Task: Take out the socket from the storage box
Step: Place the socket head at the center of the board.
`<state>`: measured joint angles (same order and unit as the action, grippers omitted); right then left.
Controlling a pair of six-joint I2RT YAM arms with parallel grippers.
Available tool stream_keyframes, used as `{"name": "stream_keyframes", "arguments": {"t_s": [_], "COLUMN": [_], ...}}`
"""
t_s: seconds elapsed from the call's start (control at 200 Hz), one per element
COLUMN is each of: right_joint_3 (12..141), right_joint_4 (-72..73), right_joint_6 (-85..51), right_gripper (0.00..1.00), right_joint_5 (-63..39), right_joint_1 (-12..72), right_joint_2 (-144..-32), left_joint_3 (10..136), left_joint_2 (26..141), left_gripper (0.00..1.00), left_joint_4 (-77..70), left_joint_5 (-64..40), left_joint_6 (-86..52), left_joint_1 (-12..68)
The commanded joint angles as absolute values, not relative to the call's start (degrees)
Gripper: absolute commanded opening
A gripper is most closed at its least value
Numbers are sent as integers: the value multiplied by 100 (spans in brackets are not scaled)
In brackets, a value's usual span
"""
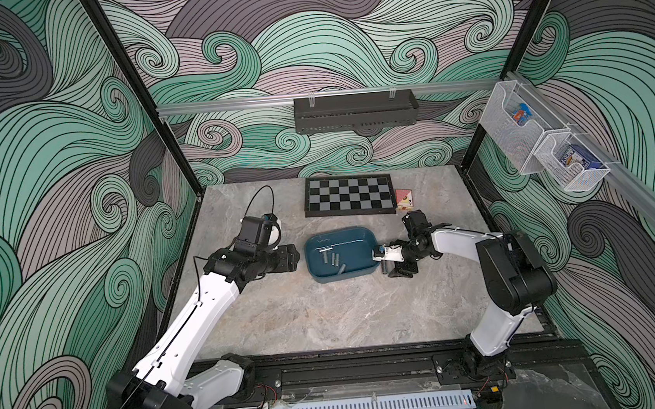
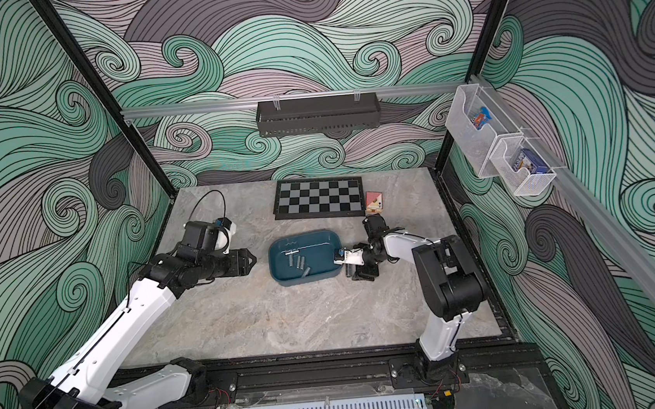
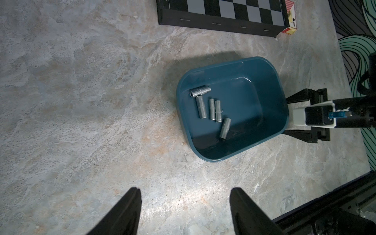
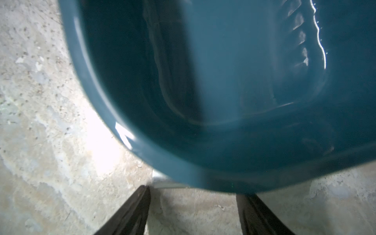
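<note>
Marble tabletop (image 1: pixel 287 318), "A" card box (image 3: pixel 291 24), storage box (image 1: pixel 356 251); left end effector (image 3: pixel 184 190), right end effector (image 4: pixel 194 191) both wide.

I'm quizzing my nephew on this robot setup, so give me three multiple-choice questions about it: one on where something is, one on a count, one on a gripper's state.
1. Where does the chessboard lie relative to the storage box?
A. Inside it.
B. Behind it, farther from the robot.
C. In front of it, nearer the robot.

2. How many metal sockets lie in the storage box?
A. Three.
B. Five.
C. Eight.

3. What is the left gripper doing?
A. Shut on a socket.
B. Clamped on the box rim.
C. Open and empty.

Answers:
1 B, the board lies beyond the box in both top views.
2 B, the left wrist view shows five separate cylinders on the box floor.
3 C, its jaws stand apart with only bare table between them.
</note>
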<state>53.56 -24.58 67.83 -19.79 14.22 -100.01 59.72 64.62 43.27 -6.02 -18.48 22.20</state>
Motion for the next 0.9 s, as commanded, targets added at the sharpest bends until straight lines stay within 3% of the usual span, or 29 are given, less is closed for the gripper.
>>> {"name": "stream_keyframes", "arguments": {"t_s": [0.0,0.4,0.65,0.896], "right_joint_3": [5397,5580,5873,5758], "right_joint_4": [-2398,-2328,-2327,-2695], "right_joint_6": [6747,5303,1923,-816], "right_gripper": [72,73,72,63], "right_joint_5": [-2096,-1322,134,55], "right_joint_1": [1443,1405,1402,1415], "right_joint_2": [-10033,-8770,-7250,-5718], "left_joint_3": [5941,5894,5904,7661], "left_joint_2": [6398,6295,6351,7547], "left_gripper": [73,73,71,67], "left_joint_4": [4300,4256,4178,5295], "left_joint_5": [-650,-537,-642,-126], "left_joint_6": [-1783,-1828,-1828,-2160], "left_joint_1": [2197,2184,2236,3032]}}
